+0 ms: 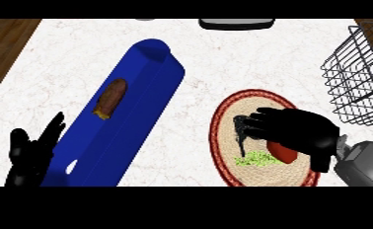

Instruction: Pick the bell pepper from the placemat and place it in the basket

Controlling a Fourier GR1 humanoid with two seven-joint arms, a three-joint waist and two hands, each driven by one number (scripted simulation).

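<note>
A round woven placemat [232, 109] with a red rim lies at the lower right of the counter. On it sits the red bell pepper [281, 153], mostly covered by my right hand [299, 128]. That hand hangs right over the pepper with its fingers not yet closed around it. The wire basket [352, 77] stands at the right edge, beyond the mat. My left hand [30, 154] rests open at the lower left, fingers up.
A long blue box [128, 119] lies diagonally across the counter's left half, with a brown oblong item [111, 98] on top. A dark appliance edge [237, 23] shows at the back. Wooden floor [15, 35] borders the counter's left.
</note>
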